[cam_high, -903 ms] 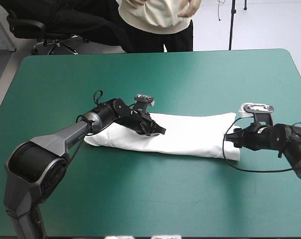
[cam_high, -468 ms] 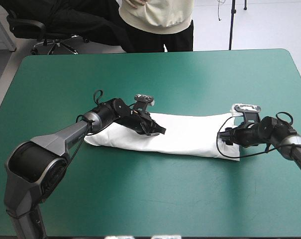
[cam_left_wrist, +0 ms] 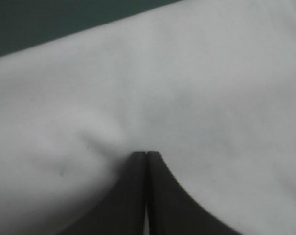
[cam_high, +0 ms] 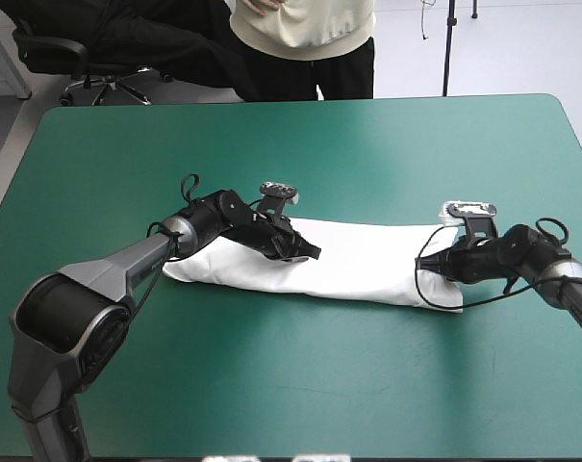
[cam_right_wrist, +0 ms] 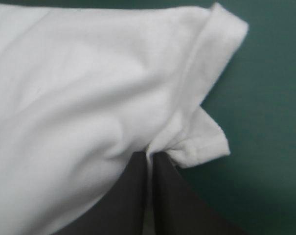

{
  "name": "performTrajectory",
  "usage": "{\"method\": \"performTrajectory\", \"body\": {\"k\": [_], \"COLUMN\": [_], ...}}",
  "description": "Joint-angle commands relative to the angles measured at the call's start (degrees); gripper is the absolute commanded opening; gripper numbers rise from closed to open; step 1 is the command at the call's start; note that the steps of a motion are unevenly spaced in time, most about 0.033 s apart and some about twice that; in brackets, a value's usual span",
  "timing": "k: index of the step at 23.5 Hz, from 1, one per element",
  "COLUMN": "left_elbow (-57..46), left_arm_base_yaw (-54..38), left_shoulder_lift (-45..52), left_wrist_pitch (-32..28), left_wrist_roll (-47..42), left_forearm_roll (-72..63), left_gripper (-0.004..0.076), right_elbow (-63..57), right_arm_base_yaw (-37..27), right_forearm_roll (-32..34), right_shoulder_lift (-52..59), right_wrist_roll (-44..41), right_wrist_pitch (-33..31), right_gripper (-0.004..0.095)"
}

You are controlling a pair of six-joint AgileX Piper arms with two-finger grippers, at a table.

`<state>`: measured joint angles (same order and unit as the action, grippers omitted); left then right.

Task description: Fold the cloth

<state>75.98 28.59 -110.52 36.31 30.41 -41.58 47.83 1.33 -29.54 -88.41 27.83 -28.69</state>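
The white T-shirt (cam_high: pixel 367 262) lies as a long folded strip across the middle of the table. My left gripper (cam_high: pixel 305 252) rests low on its left half, shut on nothing, and the cloth (cam_left_wrist: pixel 187 88) puckers at the meeting tips (cam_left_wrist: pixel 147 154). At the strip's right end my right gripper (cam_high: pixel 435 267) is shut on the T-shirt. In the right wrist view, a hemmed corner (cam_right_wrist: pixel 201 147) is pinched at the tips (cam_right_wrist: pixel 150 155) and the white cloth (cam_right_wrist: pixel 89 88) spreads ahead of them.
The teal-green cover (cam_high: pixel 300 385) runs wide in front of the shirt and beyond it to the far edge (cam_high: pixel 300 104). The right table edge lies close behind my right arm.
My right gripper slid left onto the shirt's right end and shut on a hemmed corner. The left arm and the strip stayed where they were.
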Motion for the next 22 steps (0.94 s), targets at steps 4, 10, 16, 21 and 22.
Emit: {"method": "performTrajectory", "body": {"k": [4, 10, 16, 21, 22], "left_elbow": [1.5, 1.6, 8.1, 14.2, 14.9], "left_arm_base_yaw": [0.5, 0.5, -3.6, -6.9, -6.9], "left_shoulder_lift": [3.1, 7.7, 24.5, 38.4, 40.2], "left_wrist_pitch": [-3.2, -6.6, 2.3, 12.2, 13.4], "left_wrist_roll": [0.0, -0.2, -10.6, -16.3, -18.1], "left_forearm_roll": [-0.5, 3.9, 28.7, 42.7, 44.3], "left_gripper": [-0.0018, -0.0018, -0.0018, -0.0018, -0.0018], "right_elbow": [2.5, 5.6, 13.6, 26.6, 29.6], "right_arm_base_yaw": [0.0, 0.0, 3.6, 19.7, 22.3], "right_forearm_roll": [-0.5, -0.9, -14.3, -14.7, -14.3], "right_shoulder_lift": [9.6, 14.3, 14.4, 9.1, 6.8], "right_wrist_roll": [1.0, 1.5, 9.8, 7.5, 6.7], "right_wrist_pitch": [-3.2, -7.6, -15.4, -15.3, -15.3], "right_gripper": [-0.0017, -0.0017, -0.0016, -0.0015, -0.0015]}}
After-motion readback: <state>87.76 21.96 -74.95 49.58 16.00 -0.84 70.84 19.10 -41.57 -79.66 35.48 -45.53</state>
